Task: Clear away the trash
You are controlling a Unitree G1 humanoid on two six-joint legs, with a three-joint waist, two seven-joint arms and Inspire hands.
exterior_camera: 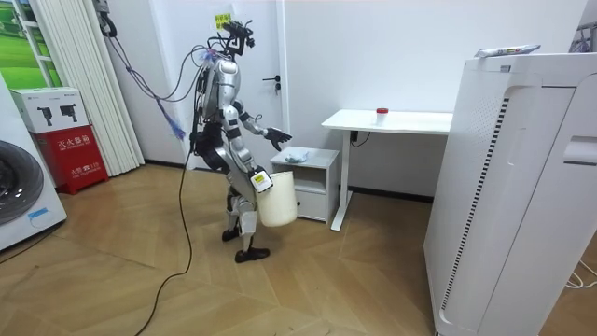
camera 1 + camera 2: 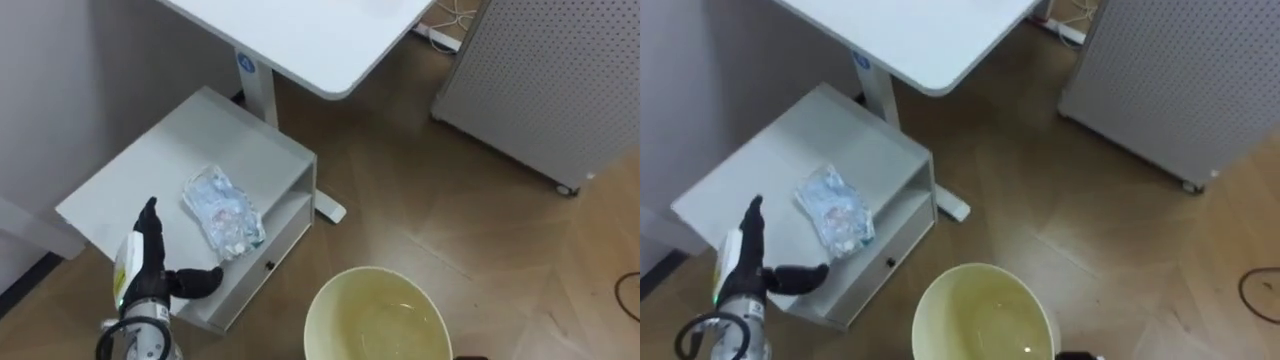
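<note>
One crumpled wrapper (image 2: 224,211) is lying on the cabinet (image 2: 120,180), likely light and soft; pinching its middle looks best. Left hand (image 2: 152,272) is hovering nearby, released.

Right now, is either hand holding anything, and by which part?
Left hand is open, holding nothing, beside the plastic wrapper. The bucket hangs at the right hand, at its top rim; the grip itself cannot be told.

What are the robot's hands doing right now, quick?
Left hand: open, fingers straight, holding nothing, near the crumpled bag.
Right hand: at the bucket rim; grip cannot be told.
</note>
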